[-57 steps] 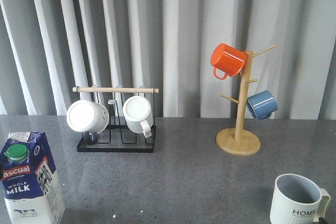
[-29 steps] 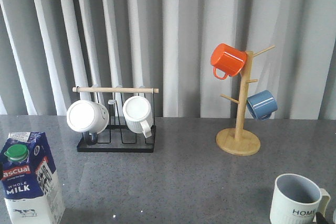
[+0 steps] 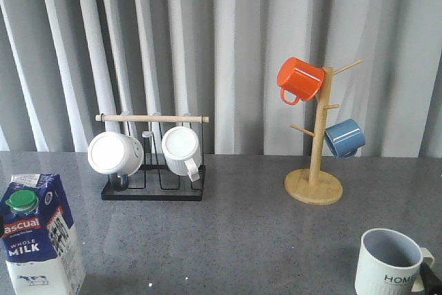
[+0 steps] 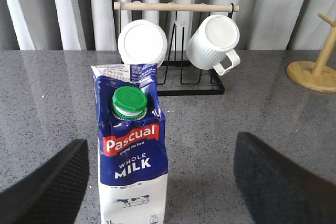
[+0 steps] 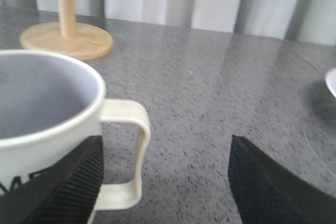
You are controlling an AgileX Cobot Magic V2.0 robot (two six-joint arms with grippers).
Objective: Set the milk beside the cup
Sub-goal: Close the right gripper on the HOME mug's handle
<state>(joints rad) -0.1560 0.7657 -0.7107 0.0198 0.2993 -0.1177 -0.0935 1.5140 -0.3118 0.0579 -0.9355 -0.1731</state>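
Milk [image 4: 132, 145]: upright betw. L claw [image 4: 163, 182] fingers, nearer one finger, not gripped; jaws wide, empty. Unmoved vs 1 s ago, so carry not begun. White mugs on wire rack [image 3: 152, 191] beyond L claw, well apart. Open tabletop [image 3: 242, 240] betw. carton and cup = free lane. Mug tree [image 3: 314, 184] beyond R claw, off the lane. Cup [image 3: 390, 262]: at R claw [image 5: 165, 182], handle betw. wide, empty fingers; R fingertip now higher by handle in front view. Cup near front view's lower-R corner; open room to its R.
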